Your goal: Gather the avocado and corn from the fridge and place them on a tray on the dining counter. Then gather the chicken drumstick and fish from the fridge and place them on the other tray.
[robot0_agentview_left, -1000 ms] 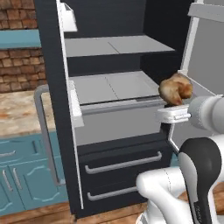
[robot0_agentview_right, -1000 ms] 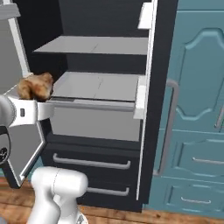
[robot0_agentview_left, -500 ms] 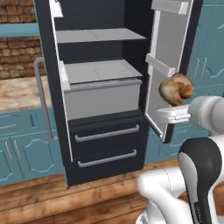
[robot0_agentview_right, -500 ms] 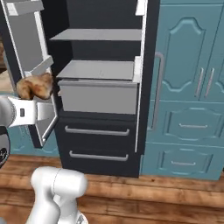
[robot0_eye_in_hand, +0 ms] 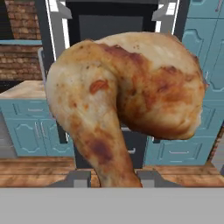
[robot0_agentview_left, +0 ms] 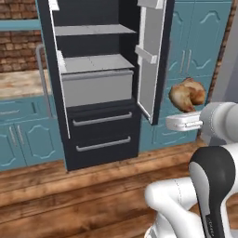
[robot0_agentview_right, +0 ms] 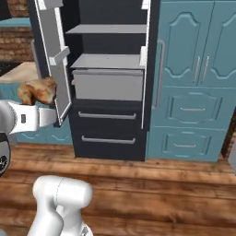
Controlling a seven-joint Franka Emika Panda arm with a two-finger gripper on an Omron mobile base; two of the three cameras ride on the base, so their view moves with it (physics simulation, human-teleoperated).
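Receding fridge: across the last second the base backs away from the fridge (robot0_agentview_left: 97,83), so the open compartment shrinks in both base views and wooden floor now fills the foreground; the camera shifts, not the appliance.

Item 1, chicken drumstick (robot0_agentview_left: 187,94): golden-brown, glossy, carried clear of the fridge, well outside the shelves, its place relative to the hand unchanged throughout. Seen large in the hand view (robot0_eye_in_hand: 127,96), thick end up, narrow shank running down between the fingertips.

Item 2, gripper (robot0_agentview_left: 182,122): jaws drawn in tight on the drumstick's shank, pinching it; also visible at the left of the right base view (robot0_agentview_right: 44,115).

Item 3, fridge: both doors stand open, pale grey shelves bare where visible, two drawers closed below.

Item 4, teal cabinets (robot0_agentview_right: 196,78): flank the fridge.

Assessment: retrieval of the drumstick appears complete; transport to the other tray on the dining counter seems to be starting. Neither tray nor counter is in sight, so the remaining travel cannot be judged. Fish still to be fetched, by all appearances.
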